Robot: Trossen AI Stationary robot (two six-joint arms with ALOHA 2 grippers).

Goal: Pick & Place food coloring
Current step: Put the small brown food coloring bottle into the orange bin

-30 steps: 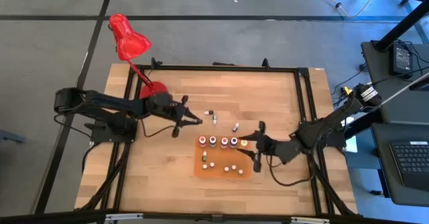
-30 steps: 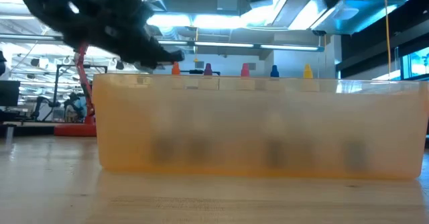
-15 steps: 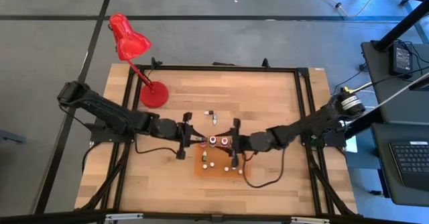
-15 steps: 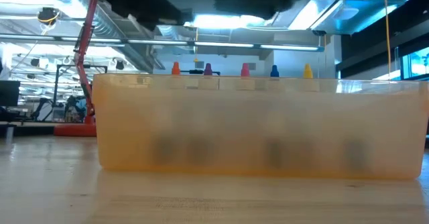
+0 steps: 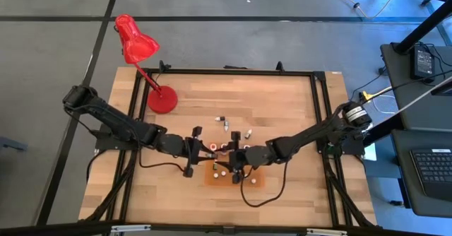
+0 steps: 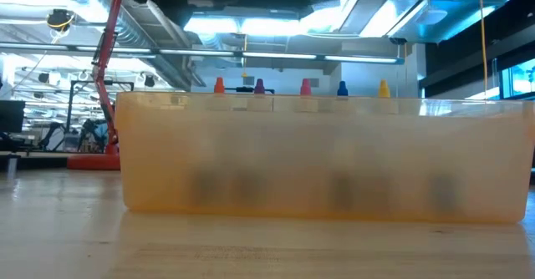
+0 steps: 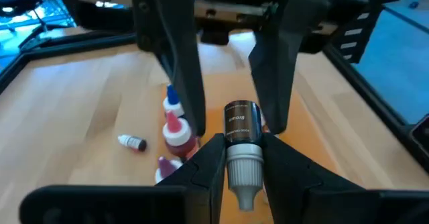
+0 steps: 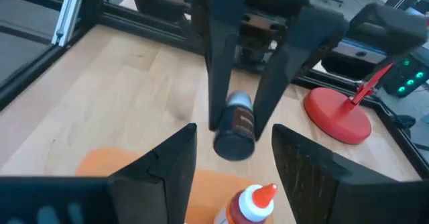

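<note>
**High view: two grippers meet over the orange mat**

A brown-labelled dropper bottle (image 7: 241, 147) hangs above the orange mat (image 5: 258, 181), clamped between the left gripper's (image 5: 210, 152) fingers (image 7: 201, 167), white cap toward the left wrist camera. The right gripper (image 5: 237, 158) faces it, fingers (image 8: 164, 167) apart on either side of the bottle. More bottles (image 5: 224, 148) stand on the mat; three (image 5: 226, 126) lie loose on the bench (image 5: 282, 102) near the red lamp (image 5: 136, 44).

About 12 food coloring bottles (image 5: 224, 148), 1 orange mat (image 5: 258, 180), 1 red lamp (image 5: 134, 42).
</note>
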